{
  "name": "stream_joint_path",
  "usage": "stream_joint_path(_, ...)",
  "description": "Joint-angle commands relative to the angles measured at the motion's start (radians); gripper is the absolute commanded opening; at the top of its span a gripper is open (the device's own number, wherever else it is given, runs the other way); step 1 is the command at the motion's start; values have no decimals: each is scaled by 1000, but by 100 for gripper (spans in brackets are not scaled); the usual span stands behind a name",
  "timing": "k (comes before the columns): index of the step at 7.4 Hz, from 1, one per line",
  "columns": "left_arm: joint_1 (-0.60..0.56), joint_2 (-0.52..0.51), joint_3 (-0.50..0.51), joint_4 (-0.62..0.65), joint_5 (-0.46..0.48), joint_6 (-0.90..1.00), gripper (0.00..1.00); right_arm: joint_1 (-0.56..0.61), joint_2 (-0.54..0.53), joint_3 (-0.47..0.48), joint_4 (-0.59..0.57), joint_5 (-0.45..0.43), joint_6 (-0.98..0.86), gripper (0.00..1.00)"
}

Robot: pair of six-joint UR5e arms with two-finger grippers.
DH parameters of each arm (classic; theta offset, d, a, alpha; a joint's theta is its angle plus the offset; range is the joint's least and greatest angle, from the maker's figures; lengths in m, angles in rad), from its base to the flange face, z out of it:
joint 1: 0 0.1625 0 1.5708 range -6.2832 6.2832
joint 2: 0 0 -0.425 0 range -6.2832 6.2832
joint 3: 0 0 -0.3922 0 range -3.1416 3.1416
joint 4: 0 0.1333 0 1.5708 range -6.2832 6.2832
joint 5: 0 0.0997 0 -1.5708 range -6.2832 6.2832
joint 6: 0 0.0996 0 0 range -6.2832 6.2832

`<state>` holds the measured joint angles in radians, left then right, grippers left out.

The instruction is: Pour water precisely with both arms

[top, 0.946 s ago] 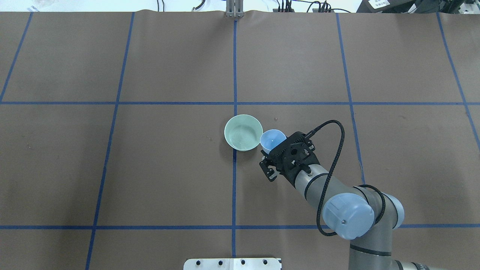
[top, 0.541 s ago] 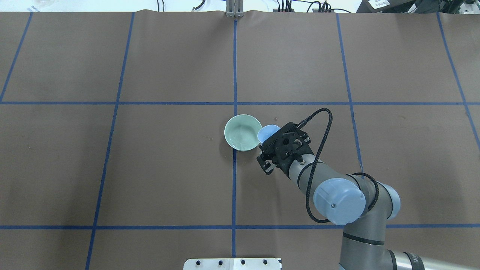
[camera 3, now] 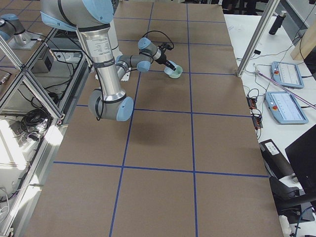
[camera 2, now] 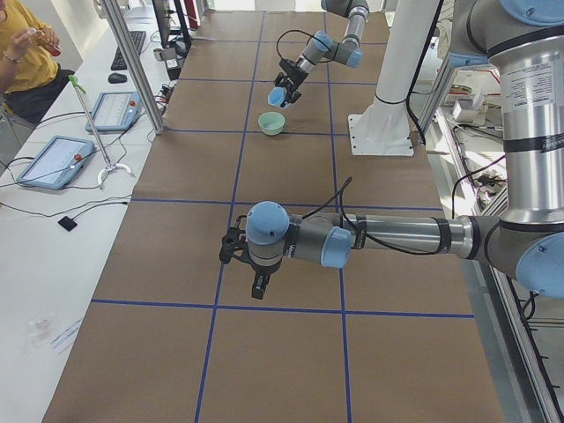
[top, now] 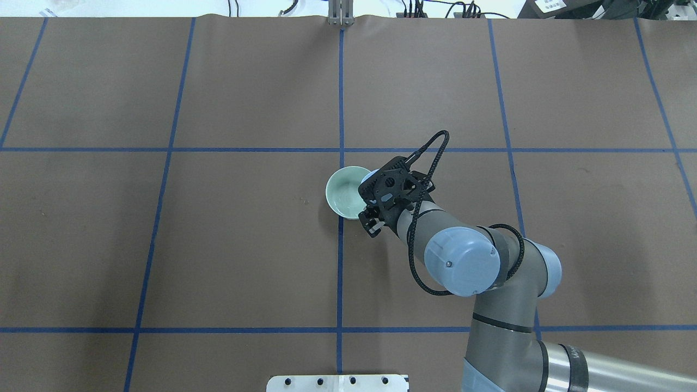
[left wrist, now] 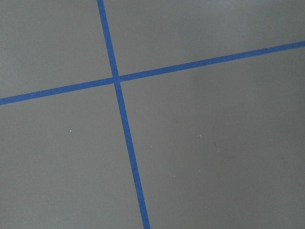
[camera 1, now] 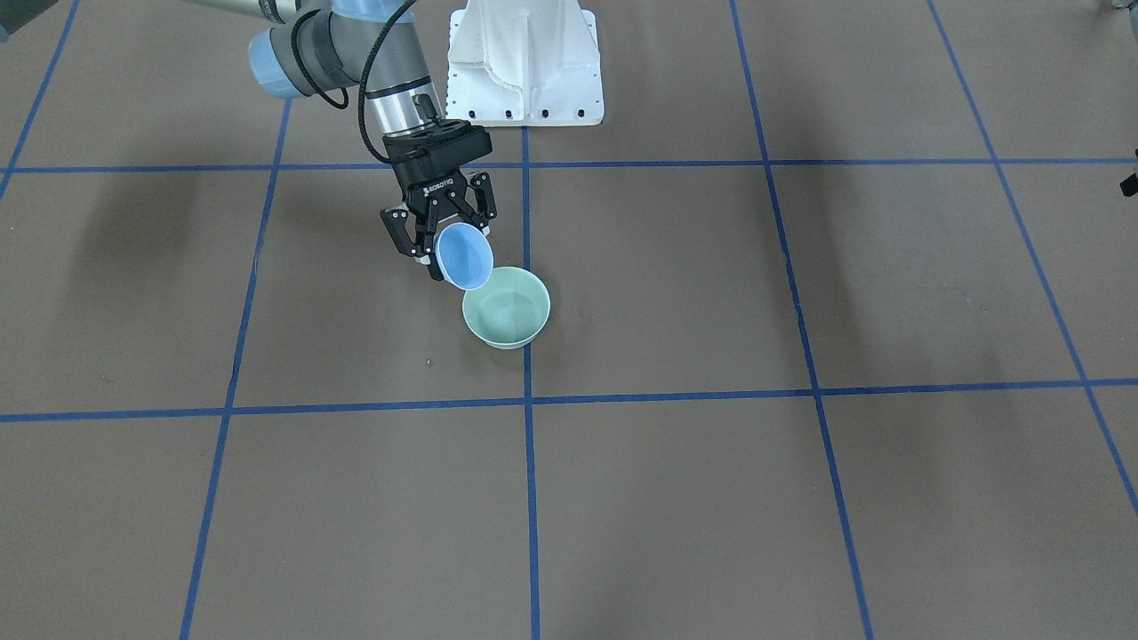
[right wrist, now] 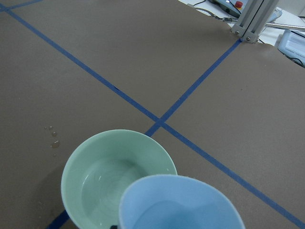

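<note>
A pale green bowl (camera 1: 507, 311) (top: 342, 193) stands near the table's middle with a little water in it (right wrist: 102, 176). My right gripper (camera 1: 449, 253) (top: 370, 190) is shut on a light blue cup (camera 1: 464, 256) (right wrist: 176, 202), which is tipped steeply with its lip over the bowl's rim. From overhead the wrist hides all but a sliver of the cup (top: 372, 174). The left arm's gripper (camera 2: 251, 264) hangs over bare table far from the bowl; it is wide open. Its wrist camera shows only brown table and blue tape.
A few water drops (right wrist: 53, 138) lie on the brown table beside the bowl. The white pedestal base (camera 1: 524, 62) stands behind the right arm. An aluminium post (top: 340, 13) rises at the far edge. A seated person (camera 2: 22, 53) and tablets (camera 2: 53, 159) are beside the table.
The right arm has swung the blue cup leftwards over the bowl's rim and tipped it further. The bowl has stayed put.
</note>
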<state>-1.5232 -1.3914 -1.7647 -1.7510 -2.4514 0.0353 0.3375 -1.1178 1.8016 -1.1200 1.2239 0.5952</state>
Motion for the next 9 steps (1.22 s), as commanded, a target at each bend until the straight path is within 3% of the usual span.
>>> stream_joint_path(1, 0, 0, 1, 1, 0, -2, 99, 21, 36, -36, -33, 38, -5, 0)
stream_joint_path(5, 0, -1, 1, 1, 2, -5, 99, 32, 72, -33, -167, 103, -25, 0)
stream_joint_path(9, 0, 0, 1, 1, 0, -5, 99, 32, 73, -12, -230, 134, -41, 0)
